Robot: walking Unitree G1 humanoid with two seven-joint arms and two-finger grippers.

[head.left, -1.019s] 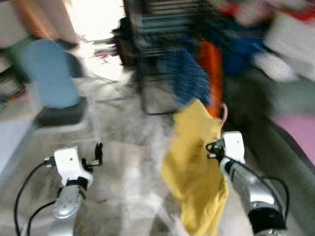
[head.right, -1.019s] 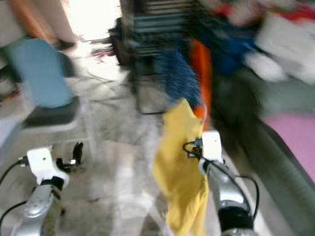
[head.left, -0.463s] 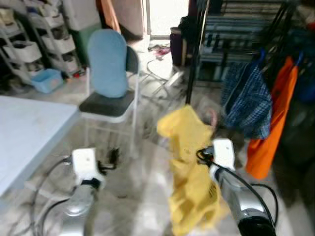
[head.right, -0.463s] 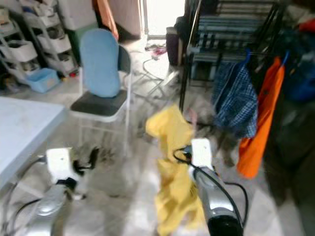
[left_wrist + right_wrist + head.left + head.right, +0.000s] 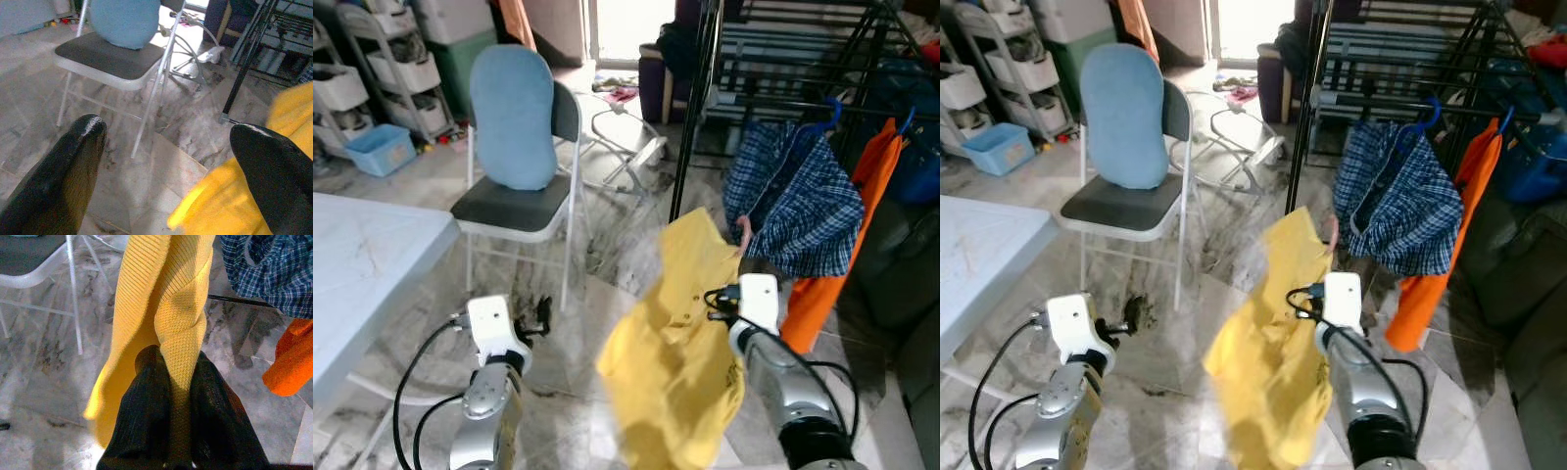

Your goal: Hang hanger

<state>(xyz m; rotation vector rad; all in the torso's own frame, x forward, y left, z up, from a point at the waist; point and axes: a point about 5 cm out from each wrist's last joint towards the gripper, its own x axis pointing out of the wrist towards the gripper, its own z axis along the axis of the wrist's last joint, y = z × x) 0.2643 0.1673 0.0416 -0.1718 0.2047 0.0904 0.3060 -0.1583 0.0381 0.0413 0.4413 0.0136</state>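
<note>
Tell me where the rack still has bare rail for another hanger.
The drying rack's rail is bare left of the blue plaid shirt. Rightward it is crowded: plaid, then the orange garment. The right claw holds the yellow shirt.

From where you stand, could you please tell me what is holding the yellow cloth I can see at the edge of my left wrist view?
Observer: The right gripper is shut on that yellow shirt, with a fold pinched between its two fingers.
Operator: Thank you. Is there somewhere nearby to hang it?
Observer: Yes, a black drying rack stands ahead on the robot's right. A blue plaid shirt is already hanging from it on a blue hanger.
Operator: Is anything else on that rail?
Observer: An orange garment hangs beside the plaid shirt, farther to the robot's right.
</note>
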